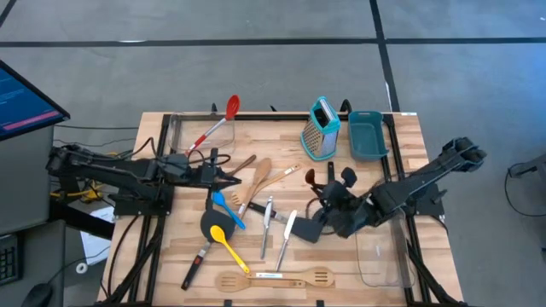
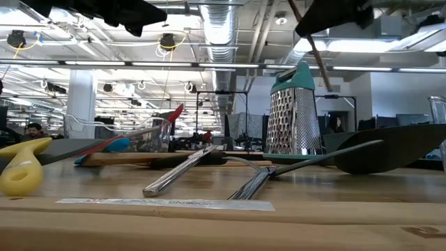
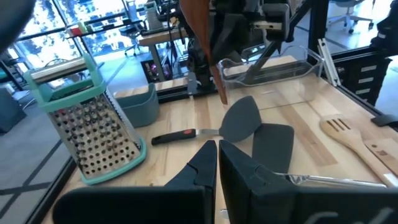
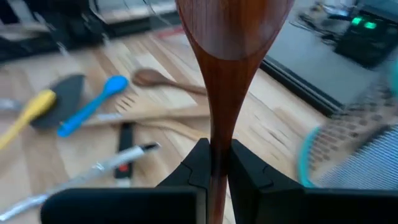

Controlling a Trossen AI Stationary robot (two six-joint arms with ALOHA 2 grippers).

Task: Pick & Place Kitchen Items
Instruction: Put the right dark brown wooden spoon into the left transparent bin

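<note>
Now the right pincer [image 4: 211, 163] pinches a dark wooden spoon [image 4: 231, 37], lifted above the bench [image 1: 367, 264]. Beneath and beside it many utensils [image 1: 256, 209] remain unplaced. The left pincer [image 3: 217, 163] is pressed together, empty.

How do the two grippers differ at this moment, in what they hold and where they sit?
The right gripper is shut on a dark wooden spoon, its bowl sticking out past the fingers; the left gripper is shut on nothing. In the high view the right gripper sits at the table's right-centre, near a black spatula, while the left gripper sits left of centre, beside the pale wooden spoons. Both point inward over the utensil pile.
</note>
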